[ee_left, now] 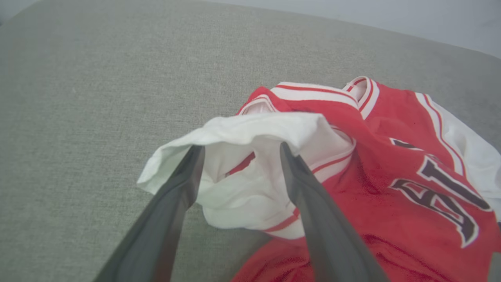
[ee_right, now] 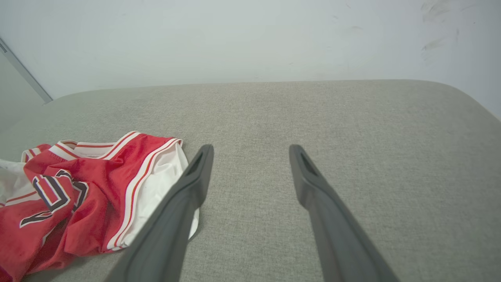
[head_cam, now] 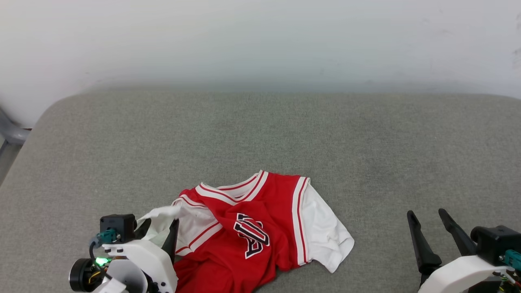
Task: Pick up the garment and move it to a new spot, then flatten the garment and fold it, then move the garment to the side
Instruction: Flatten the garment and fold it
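Garment [head_cam: 281, 203] hem cut off at bottom edge; lettering [head_cam: 251, 235] creased, perhaps partly hidden.

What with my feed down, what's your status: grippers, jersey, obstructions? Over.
Left gripper open, astride white sleeve. Right gripper open, apart from the cloth, over grey cushion. Red jersey crumpled, unfolded. No obstruction seen.

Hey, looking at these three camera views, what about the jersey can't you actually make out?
- The lettering on the jersey: in the head view, crumpled folds hide most of it.
- Its lower hem: in the head view it is cut off by the bottom edge and partly covered by the white body of the left tool.
- Its far side: the right wrist view's left edge cuts it off, and a finger of the right tool covers part of the sleeve.
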